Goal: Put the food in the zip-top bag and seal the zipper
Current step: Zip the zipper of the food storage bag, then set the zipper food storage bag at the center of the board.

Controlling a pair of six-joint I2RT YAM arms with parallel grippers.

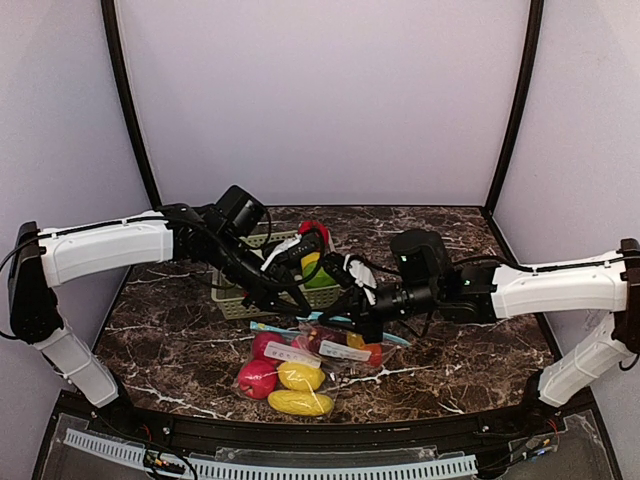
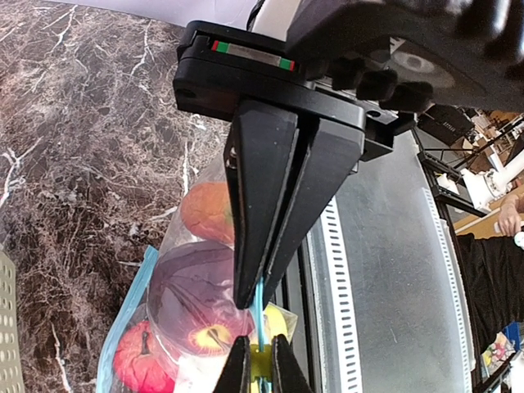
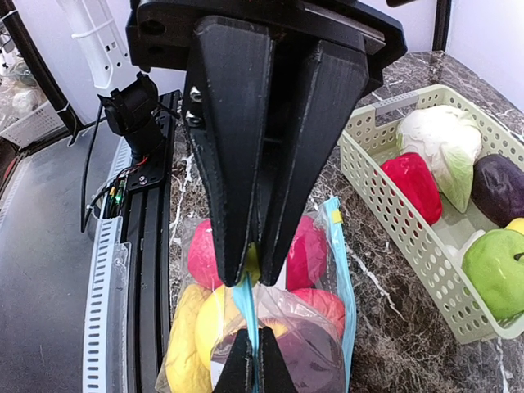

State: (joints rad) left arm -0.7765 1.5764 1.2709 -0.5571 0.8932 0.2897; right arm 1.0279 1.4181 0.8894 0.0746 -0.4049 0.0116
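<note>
while food [image 3: 308, 250] sits in bag [image 3: 342, 262], l fingers [image 2: 262, 205] opening & r fingers [image 3: 233, 164] — clamped tight on its zip [image 2: 259, 309].

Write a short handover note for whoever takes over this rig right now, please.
Both are at the zipper of the bag: left hand opening, right hand shut on it.
The bag lies on the near side of the basket, with red, yellow and purple food inside.
The basket holds a cabbage, red piece, purple piece and green apple.
Done: some food bagged. Left: finish the seal; how far it is closed cannot be seen.
</note>
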